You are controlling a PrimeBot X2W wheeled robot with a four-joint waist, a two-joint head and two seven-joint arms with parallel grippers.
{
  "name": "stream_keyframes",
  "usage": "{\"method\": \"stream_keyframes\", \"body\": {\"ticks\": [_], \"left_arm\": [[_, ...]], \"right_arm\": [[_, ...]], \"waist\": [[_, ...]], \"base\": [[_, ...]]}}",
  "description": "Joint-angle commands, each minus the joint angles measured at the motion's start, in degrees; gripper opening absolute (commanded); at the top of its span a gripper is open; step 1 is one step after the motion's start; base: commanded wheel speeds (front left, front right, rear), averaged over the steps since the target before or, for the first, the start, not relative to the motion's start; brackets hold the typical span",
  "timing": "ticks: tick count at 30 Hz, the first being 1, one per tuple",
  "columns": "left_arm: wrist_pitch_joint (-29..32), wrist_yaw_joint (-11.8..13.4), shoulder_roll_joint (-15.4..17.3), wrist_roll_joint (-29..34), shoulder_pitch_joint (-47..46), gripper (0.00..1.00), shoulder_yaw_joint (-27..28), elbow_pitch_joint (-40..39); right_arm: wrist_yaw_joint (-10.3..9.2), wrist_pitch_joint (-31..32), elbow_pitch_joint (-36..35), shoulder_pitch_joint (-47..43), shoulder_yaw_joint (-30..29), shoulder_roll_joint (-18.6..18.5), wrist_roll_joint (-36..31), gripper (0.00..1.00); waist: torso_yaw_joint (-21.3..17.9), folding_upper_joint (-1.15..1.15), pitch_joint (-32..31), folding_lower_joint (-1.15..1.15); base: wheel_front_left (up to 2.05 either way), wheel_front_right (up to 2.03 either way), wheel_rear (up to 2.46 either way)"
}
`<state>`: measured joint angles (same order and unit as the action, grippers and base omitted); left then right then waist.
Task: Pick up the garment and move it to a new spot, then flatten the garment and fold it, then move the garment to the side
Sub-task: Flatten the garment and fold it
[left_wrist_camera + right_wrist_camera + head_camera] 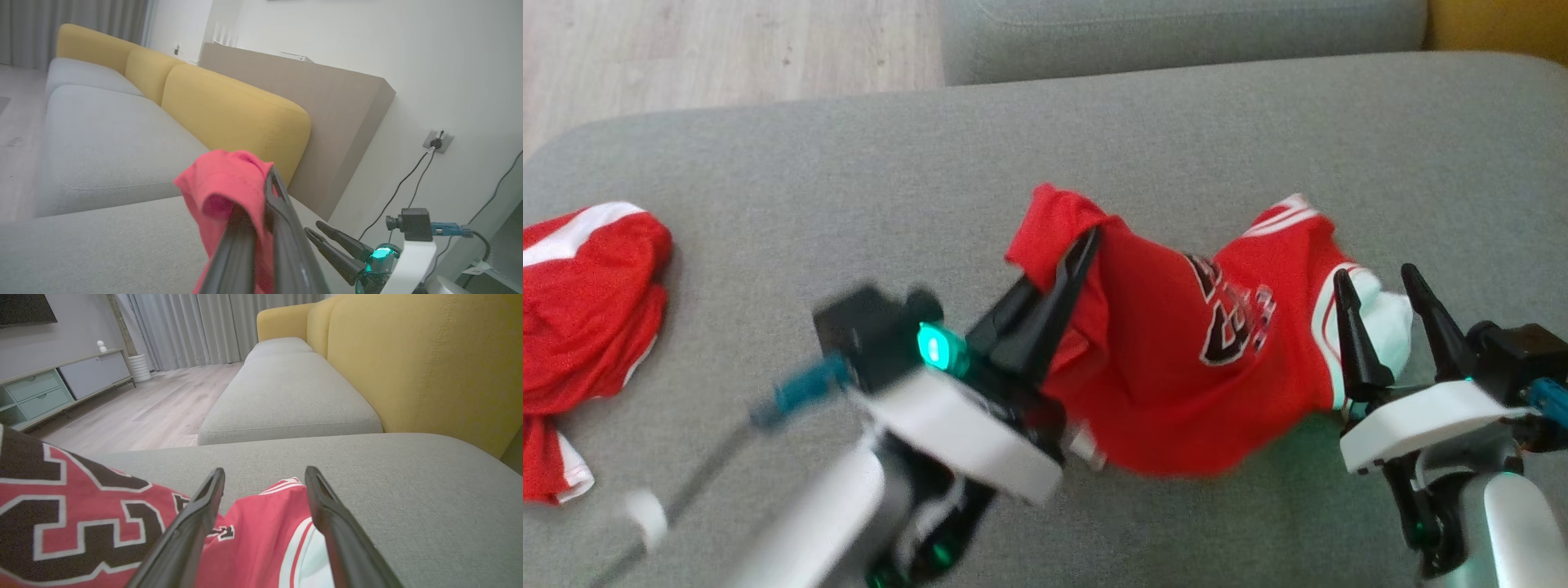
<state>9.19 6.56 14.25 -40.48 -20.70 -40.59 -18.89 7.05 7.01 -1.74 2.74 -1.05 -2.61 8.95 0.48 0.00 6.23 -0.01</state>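
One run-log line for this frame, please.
phase: pick-up | left gripper: shut on red mesh jersey | right gripper: open astride its white-trimmed edge | surface: grey fabric sofa cushion

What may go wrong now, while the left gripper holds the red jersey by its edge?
The left gripper pinches only a small fold of the jersey, so it might slip out when pulled. The right gripper stands open around the white-trimmed edge; closing there may catch bunched layers and hinder flattening.

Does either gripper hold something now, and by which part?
The left gripper is shut on the red jersey, pinching a bunched edge of it. The right gripper is open at the jersey's white-trimmed end and holds nothing.
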Motion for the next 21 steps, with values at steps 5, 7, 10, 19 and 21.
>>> {"method": "stream_keyframes", "body": {"ticks": [5,7,10,19,21], "left_arm": [[6.6,-2.7,3.7,-6.7,-10.1,0.0,6.6,2.0],[7.5,-3.2,5.1,-8.0,-12.2,0.0,8.8,5.7],[6.7,-4.6,8.0,-6.9,-14.7,0.0,11.1,12.9],[-1.9,-9.8,15.3,-0.7,-19.3,0.0,13.8,35.8],[-3.9,-10.2,16.5,0.4,-20.5,0.0,14.2,39.6]], "right_arm": [[0.44,-0.4,-2.2,2.0,2.1,-0.3,1.1,1.0],[0.44,-0.7,-1.9,2.2,2.7,-0.3,1.5,1.0],[0.44,-1.3,-1.5,2.7,3.6,-0.3,2.2,1.0],[0.44,-3.1,-0.5,6.8,7.2,-0.3,3.3,1.0],[0.44,-3.6,-0.2,7.7,7.9,-0.3,3.6,1.0]], "waist": [[-1.0,0.0,-0.2,0.01],[-1.9,0.0,0.3,0.01],[-3.5,0.0,1.7,0.01],[-9.6,0.0,7.4,0.01],[-10.7,0.0,8.5,0.01]], "base": [[0.0,0.0,0.0],[0.0,0.0,0.0],[0.0,0.0,0.0],[0.0,0.0,0.0],[0.0,0.0,0.0]]}}
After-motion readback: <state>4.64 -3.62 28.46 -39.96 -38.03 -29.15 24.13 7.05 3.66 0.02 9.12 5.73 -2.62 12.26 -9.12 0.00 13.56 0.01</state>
